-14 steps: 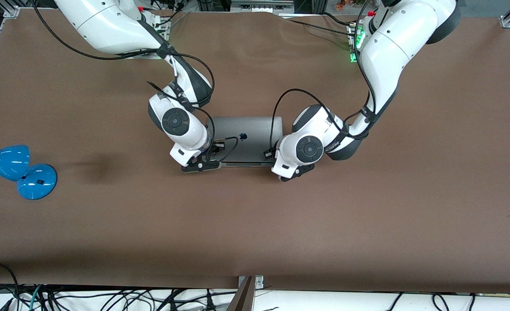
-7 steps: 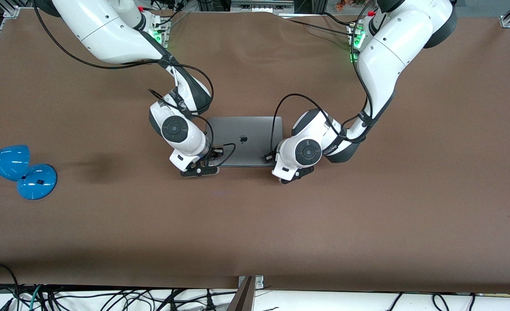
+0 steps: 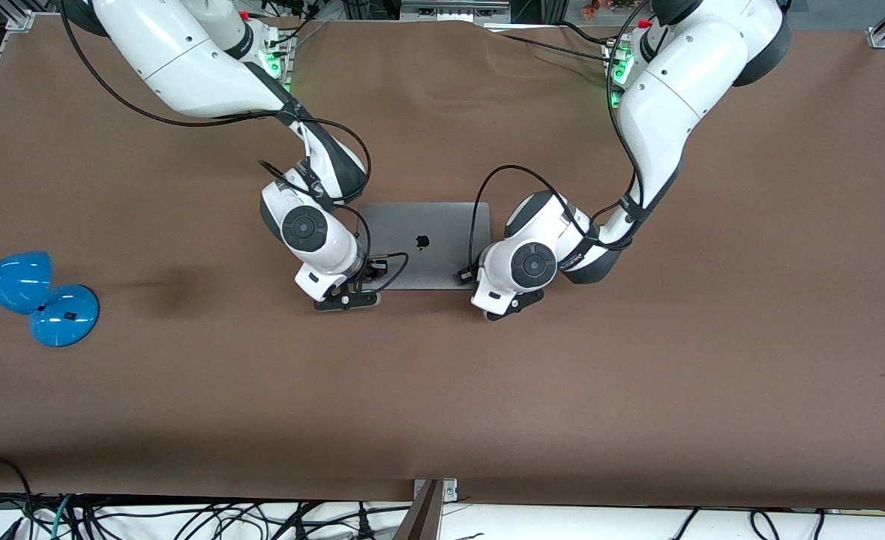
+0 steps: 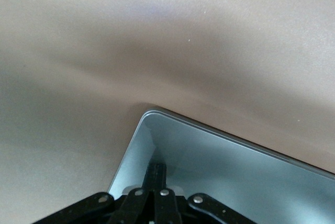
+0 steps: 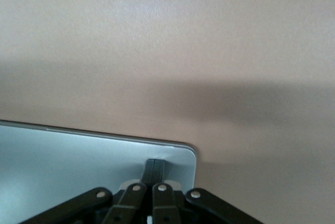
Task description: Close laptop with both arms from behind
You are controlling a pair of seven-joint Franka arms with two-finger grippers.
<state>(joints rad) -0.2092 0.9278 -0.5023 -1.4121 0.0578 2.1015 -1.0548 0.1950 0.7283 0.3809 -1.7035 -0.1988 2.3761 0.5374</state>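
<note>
Left jaws (image 4: 156, 174): clenched, empty, tips pressed on lid corner at left arm's end, on edge nearest front camera. Right jaws (image 5: 155, 169): clenched, empty, tips pressed on lid corner at right arm's end, same edge. Laptop (image 3: 426, 241): lid down flat, grey, dark logo up, mid-desk between both wrists. Left arm (image 3: 660, 112), right arm (image 3: 210, 67): reaching in from bases. Desk (image 3: 637, 375): brown covering. Blue lamp (image 3: 30, 296): at right arm's end, well apart from laptop.

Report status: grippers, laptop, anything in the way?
Left gripper and right gripper shut, fingertips on the laptop lid's front corners. Lid down flat. Blue lamp well off toward the right arm's end.
</note>
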